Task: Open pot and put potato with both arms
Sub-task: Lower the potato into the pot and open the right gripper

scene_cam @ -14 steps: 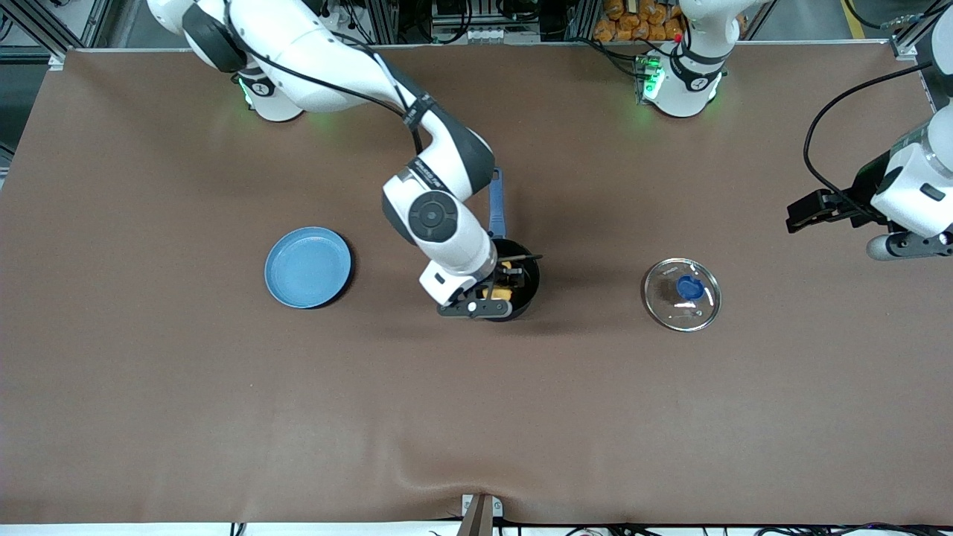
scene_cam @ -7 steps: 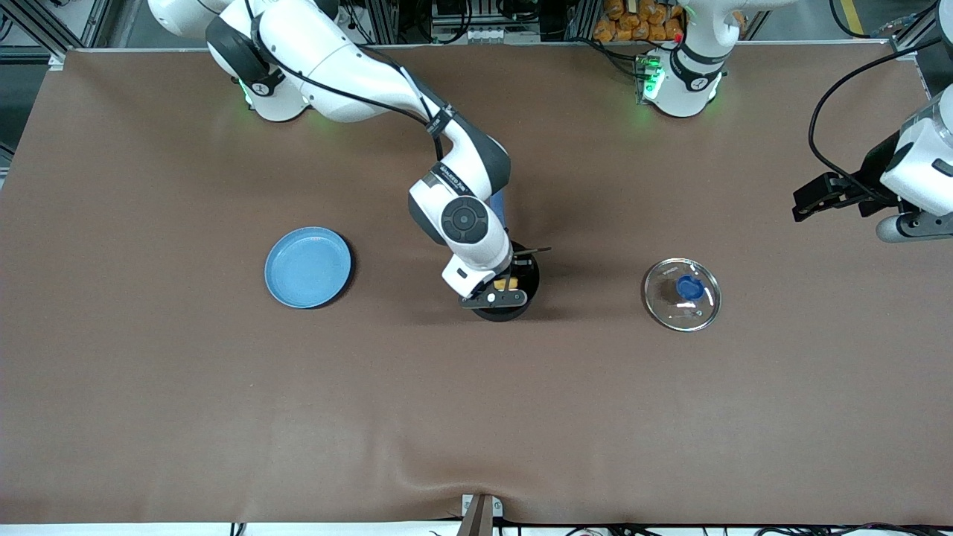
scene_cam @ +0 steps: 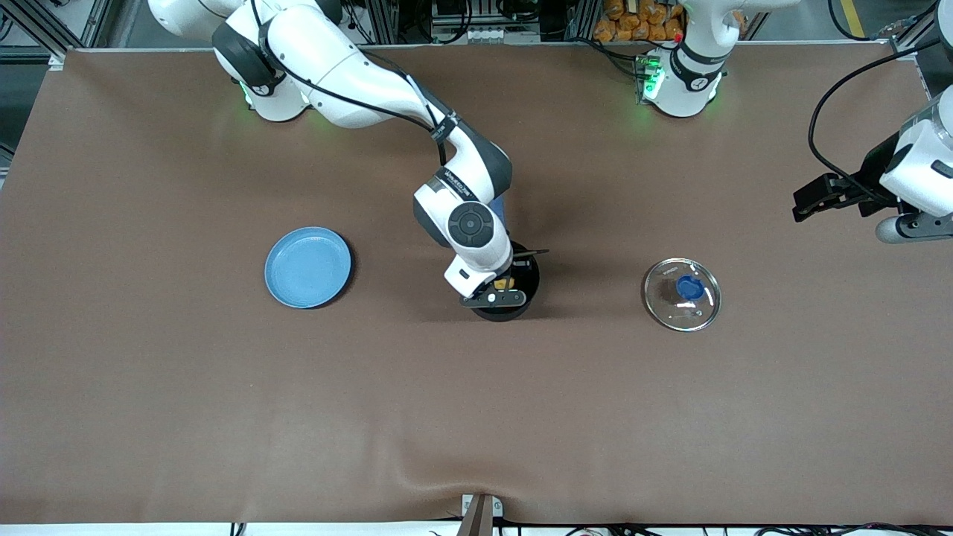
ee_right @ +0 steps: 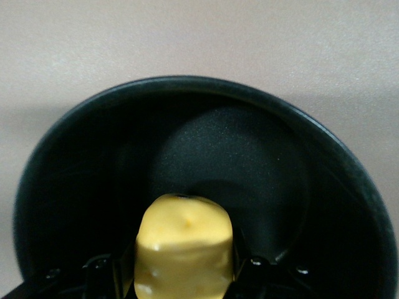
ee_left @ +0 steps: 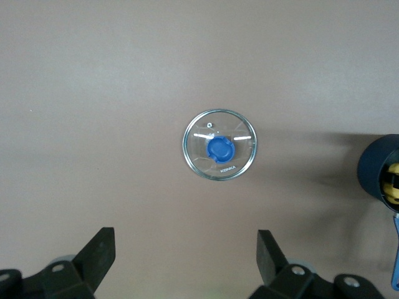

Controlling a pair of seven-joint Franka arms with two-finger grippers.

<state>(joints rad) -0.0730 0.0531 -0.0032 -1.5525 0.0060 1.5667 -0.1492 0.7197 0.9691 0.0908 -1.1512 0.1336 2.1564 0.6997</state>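
In the front view the right gripper point(scene_cam: 500, 289) sits at frame center over the pot point(scene_cam: 514, 292), clamped on the potato point(scene_cam: 503, 283), while the left gripper point(scene_cam: 808, 202) waits at the frame's far edge, fingers apart, with the glass lid point(scene_cam: 682, 293) on the table point(scene_cam: 476, 417) below it. The left wrist view shows the lid point(ee_left: 219, 144) mid-frame. The right wrist view shows the potato point(ee_right: 184, 246) low in frame inside the pot point(ee_right: 75, 187).

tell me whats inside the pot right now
The potato, held in the shut right gripper, hangs inside the pot's mouth. The bare black bottom shows around it. The gripper and potato cover part of the bottom, so contact can't be told. The lid lies apart.
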